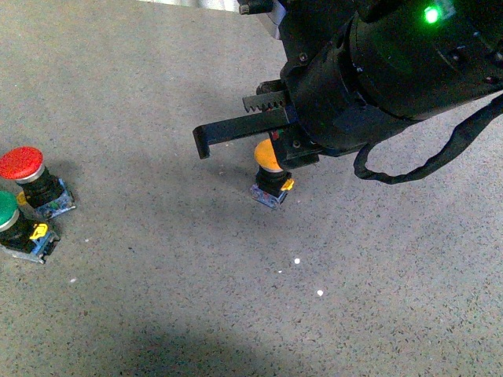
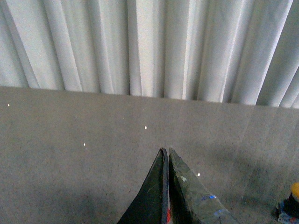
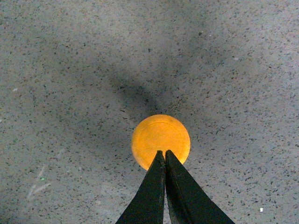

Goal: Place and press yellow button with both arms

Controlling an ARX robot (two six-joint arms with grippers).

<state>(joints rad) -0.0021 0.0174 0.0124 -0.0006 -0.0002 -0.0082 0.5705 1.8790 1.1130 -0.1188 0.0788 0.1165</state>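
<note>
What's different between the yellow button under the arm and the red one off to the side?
The yellow button has a yellow cap; the red button has a red one. The yellow button stands alone in the middle, under the shut tips of the right pincer; the red button stands far left beside a green button, no pincer near it. Both are mushroom-capped push-buttons on square bases.

Bulky black arm point(image 1: 393, 71), green light point(image 1: 431, 13)

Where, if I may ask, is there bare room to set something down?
Bare: the stretch between the yellow button and the red button and green button, and the near foreground. Crowded: around the yellow button, under the right hand.
</note>
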